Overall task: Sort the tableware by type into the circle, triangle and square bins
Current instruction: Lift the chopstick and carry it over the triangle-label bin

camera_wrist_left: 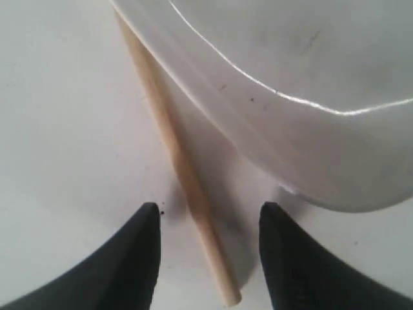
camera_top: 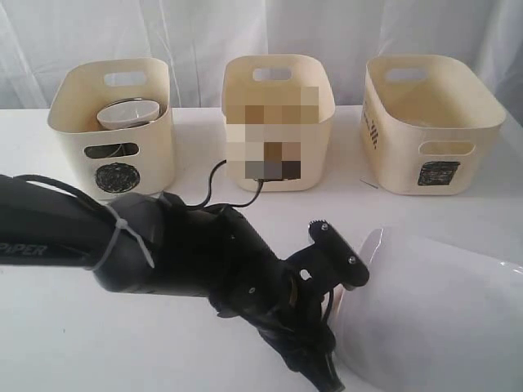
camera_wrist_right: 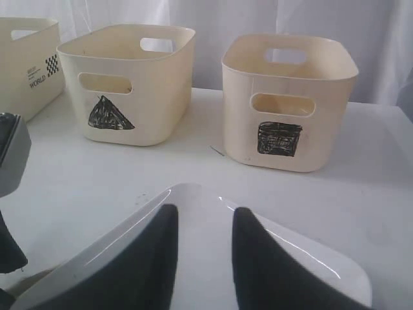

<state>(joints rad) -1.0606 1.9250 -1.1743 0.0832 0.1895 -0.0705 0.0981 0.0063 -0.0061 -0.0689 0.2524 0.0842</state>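
Jaws of our left gripper (camera_wrist_left: 208, 208) are standing wide apart, straddling a slim, round, pale-wood chopstick (camera_wrist_left: 173, 145) lying on the white table (camera_wrist_left: 58, 129), just beside the glossy plate (camera_wrist_left: 303, 90); our right gripper (camera_wrist_right: 205, 213) is sitting parted over it.

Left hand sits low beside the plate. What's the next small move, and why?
Probably close the left hand on the wooden chopstick. The left wrist view shows the chopstick lying on the table with its end between the open fingers. It runs close along the white plate, so a straight pinch should catch the stick without catching the plate.
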